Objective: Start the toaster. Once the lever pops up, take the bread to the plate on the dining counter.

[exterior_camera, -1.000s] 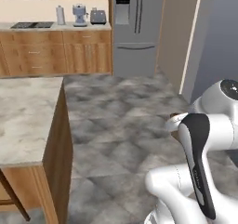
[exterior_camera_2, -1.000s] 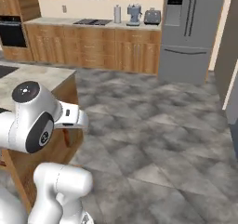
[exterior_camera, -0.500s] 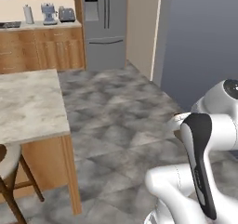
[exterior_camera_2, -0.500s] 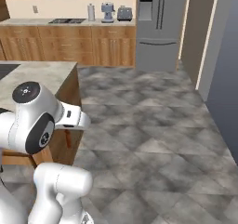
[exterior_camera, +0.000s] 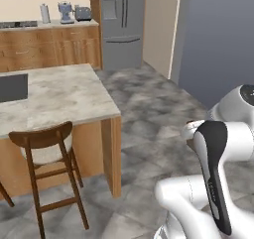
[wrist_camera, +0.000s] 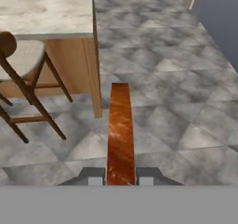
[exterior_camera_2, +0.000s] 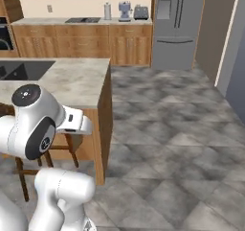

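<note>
In the hand view my gripper is shut on the bread, a brown slice seen edge-on between the two fingertips, held over the grey floor. The dining counter with its pale marbled top lies ahead and to the left, with a dark sink set in it. The toaster stands far off on the wall counter beside the fridge. The plate is out of view.
A wooden stool stands at the island's near side. A steel fridge is at the back, a blue-grey coffee machine beside the toaster. A grey wall lies to the right, with grey tiled floor between.
The whole picture has shifted: the base has moved, and the island and stool are now more central. The gripper stays shut.
</note>
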